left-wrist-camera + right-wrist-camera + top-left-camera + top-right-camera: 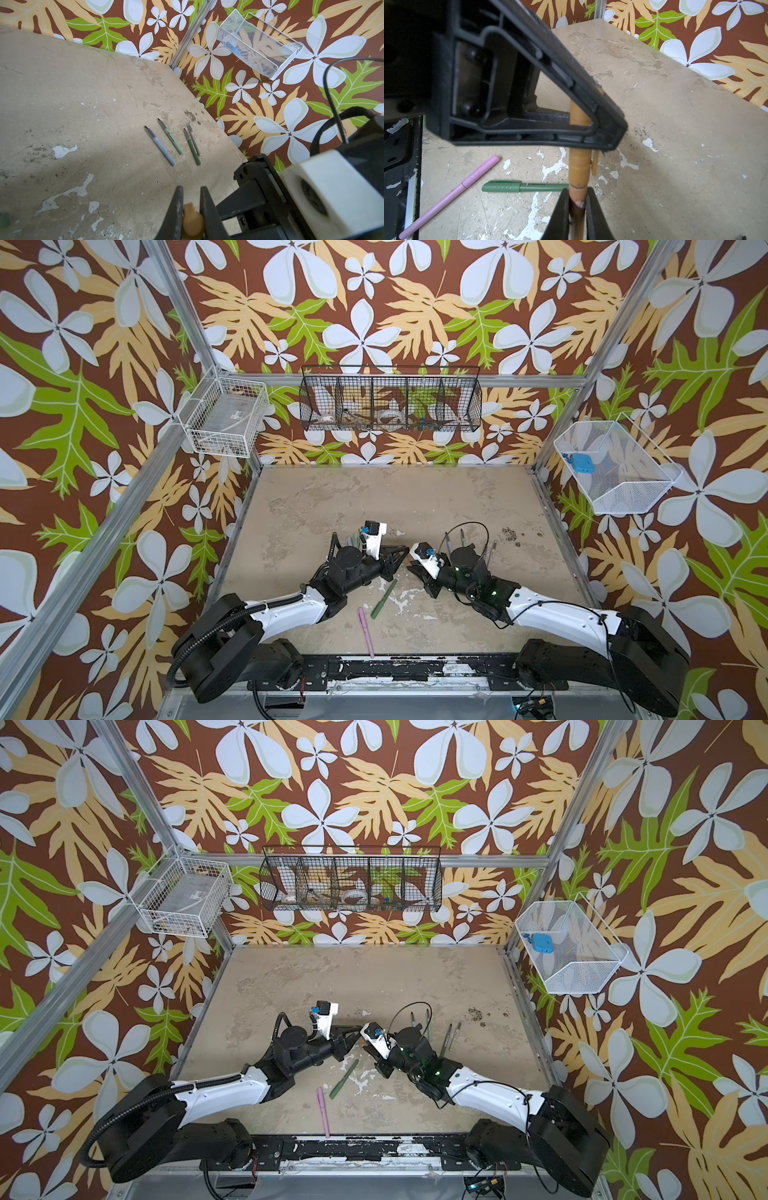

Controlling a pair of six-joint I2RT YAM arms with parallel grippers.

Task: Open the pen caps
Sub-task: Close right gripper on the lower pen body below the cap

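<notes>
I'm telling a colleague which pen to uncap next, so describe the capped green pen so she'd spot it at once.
Start at the beige table and look near the middle of its front edge. Two pens lie there: the green pen is the one farther back, beside the pink pen. Unlike the uncapped green pens on the table's right, its cap is still on.

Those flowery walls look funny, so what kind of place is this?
Probably a robot testing booth: two robot arms over a worn table, metal-framed flowered walls, and hanging wire baskets.
</notes>
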